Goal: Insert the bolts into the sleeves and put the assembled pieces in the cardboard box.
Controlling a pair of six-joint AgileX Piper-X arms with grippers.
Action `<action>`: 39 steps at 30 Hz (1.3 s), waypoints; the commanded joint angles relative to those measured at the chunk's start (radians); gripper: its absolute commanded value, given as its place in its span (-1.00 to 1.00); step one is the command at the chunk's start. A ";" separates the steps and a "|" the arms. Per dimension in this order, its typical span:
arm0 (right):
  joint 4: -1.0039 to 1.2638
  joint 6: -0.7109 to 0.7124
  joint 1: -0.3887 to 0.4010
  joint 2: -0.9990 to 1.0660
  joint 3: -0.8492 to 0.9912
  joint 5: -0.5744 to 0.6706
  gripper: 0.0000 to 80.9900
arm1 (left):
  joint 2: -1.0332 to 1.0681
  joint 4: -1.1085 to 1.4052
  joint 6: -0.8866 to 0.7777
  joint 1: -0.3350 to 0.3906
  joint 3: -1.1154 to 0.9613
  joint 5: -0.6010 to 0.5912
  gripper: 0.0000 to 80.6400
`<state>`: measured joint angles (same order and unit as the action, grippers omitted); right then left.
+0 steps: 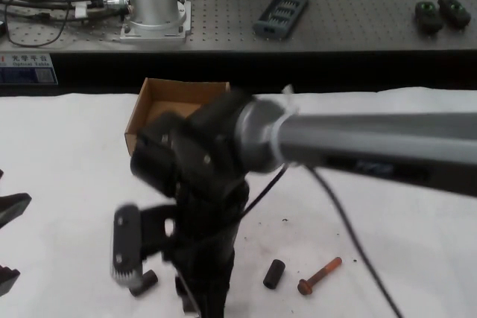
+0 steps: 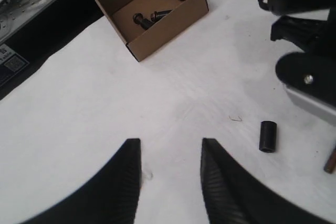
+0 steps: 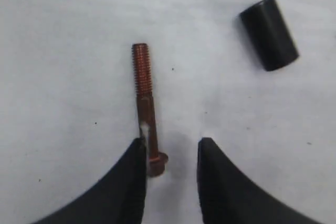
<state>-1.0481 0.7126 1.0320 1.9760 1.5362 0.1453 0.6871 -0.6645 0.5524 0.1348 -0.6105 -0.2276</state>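
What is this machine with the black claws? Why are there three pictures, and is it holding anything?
It is a robot with two arms. One picture looks down over the white bench. The other two come from small cameras on the arms' wrists. The black claws are its hands: the left hand and the right hand are both open, holding nothing. A copper bolt and a black sleeve lie loose by the right hand. The cardboard box already holds some pieces.
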 commanded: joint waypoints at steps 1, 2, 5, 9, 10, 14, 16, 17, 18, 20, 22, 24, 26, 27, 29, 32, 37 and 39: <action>-0.006 -0.048 -0.019 -0.070 0.001 0.006 -0.49 | -0.007 0.007 0.000 -0.003 -0.003 -0.010 -0.31; -0.009 -0.076 -0.029 -0.091 0.001 0.006 -0.49 | -0.007 0.007 -0.004 -0.003 -0.003 -0.013 -0.31; -0.034 -0.147 -0.071 -0.163 -0.004 0.020 -0.49 | 0.007 0.014 -0.047 -0.003 -0.003 -0.110 -0.31; 0.039 -0.205 -0.141 -0.270 -0.101 0.083 -0.49 | 0.091 0.016 -0.109 0.006 -0.003 -0.182 -0.31; 0.066 -0.225 -0.156 -0.293 -0.135 0.095 -0.49 | 0.118 0.026 -0.107 0.012 -0.003 -0.180 -0.31; 0.250 -0.387 -0.218 -0.423 -0.324 0.098 -0.49 | 0.222 0.139 -0.165 0.062 -0.005 -0.177 -0.31; 0.364 -0.471 -0.236 -0.495 -0.427 0.090 -0.49 | 0.268 0.195 -0.216 0.106 -0.006 -0.177 -0.27; 0.421 -0.515 -0.242 -0.523 -0.475 0.083 -0.49 | 0.291 0.213 -0.233 0.138 -0.006 -0.168 -0.22; 0.475 -0.572 -0.245 -0.557 -0.519 0.065 -0.49 | 0.313 0.220 -0.240 0.166 -0.006 -0.157 -0.18; 0.564 -0.680 -0.245 -0.617 -0.591 0.024 -0.49 | 0.352 0.225 -0.232 0.247 -0.006 -0.123 -0.09; 0.644 -0.773 -0.245 -0.659 -0.655 0.029 -0.49 | 0.383 0.225 -0.205 0.325 -0.006 -0.114 -0.09; 0.698 -0.869 -0.245 -0.684 -0.698 0.029 -0.49 | 0.411 0.223 -0.172 0.399 -0.006 -0.114 -0.09; 0.742 -0.960 -0.245 -0.694 -0.725 0.029 -0.49 | 0.434 0.223 -0.160 0.453 -0.006 -0.099 -0.09; 0.765 -0.995 -0.245 -0.694 -0.733 0.029 -0.49 | 0.446 0.220 -0.156 0.479 -0.006 -0.080 -0.09; 0.807 -1.054 -0.245 -0.694 -0.746 0.024 -0.49 | 0.467 0.216 -0.145 0.513 -0.006 -0.064 -0.09; 0.856 -1.080 -0.245 -0.694 -0.758 0.009 -0.49 | 0.505 0.215 -0.093 0.544 -0.006 -0.061 -0.09; 0.856 -1.077 -0.245 -0.694 -0.757 -0.046 -0.49 | 0.577 0.208 0.006 0.550 -0.006 -0.044 -0.09; 0.853 -1.071 -0.245 -0.694 -0.761 -0.046 -0.49 | 0.605 0.203 0.045 0.550 -0.006 -0.044 -0.09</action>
<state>-0.2203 -0.3373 0.7940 1.2936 0.7785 0.1341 1.2547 -0.4570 0.5274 0.6791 -0.6105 -0.2828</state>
